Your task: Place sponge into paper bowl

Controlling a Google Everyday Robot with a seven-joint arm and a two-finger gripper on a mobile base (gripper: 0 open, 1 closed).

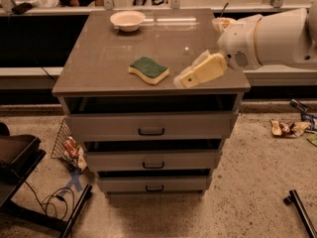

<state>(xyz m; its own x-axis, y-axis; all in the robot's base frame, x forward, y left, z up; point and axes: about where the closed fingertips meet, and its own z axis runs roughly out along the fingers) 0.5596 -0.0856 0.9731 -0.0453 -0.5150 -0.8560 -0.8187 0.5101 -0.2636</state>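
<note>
Floor, lower left: a black stand (17, 157) with loose cables (52, 200) beside it.
Floor, lower right: a black bar (300, 211); further up, scattered wrappers (286, 128).
Wire basket (65, 145): leans against the cabinet's left side, with crumpled packets in it.
Cabinet (148, 125): fills the middle of the frame, with three drawers stacked, each with a dark handle; the top drawer handle (151, 131) sits well below the grey top.
Sponge (148, 69): lies flat on the cabinet top, near the front edge and slightly right of centre, green side up, yellow foam showing along its front.
Gripper (182, 81): pale yellow, right of the sponge, near it but not touching it, slanting down to the left, its tip low over the front right part of the top.
Gripper state: it has hold of nothing; how far open it is I cannot tell.
Arm (277, 36): white and bulky, entering from the right edge of the frame.
Paper bowl (128, 20): upright at the far left part of the top, well apart from the sponge.
</note>
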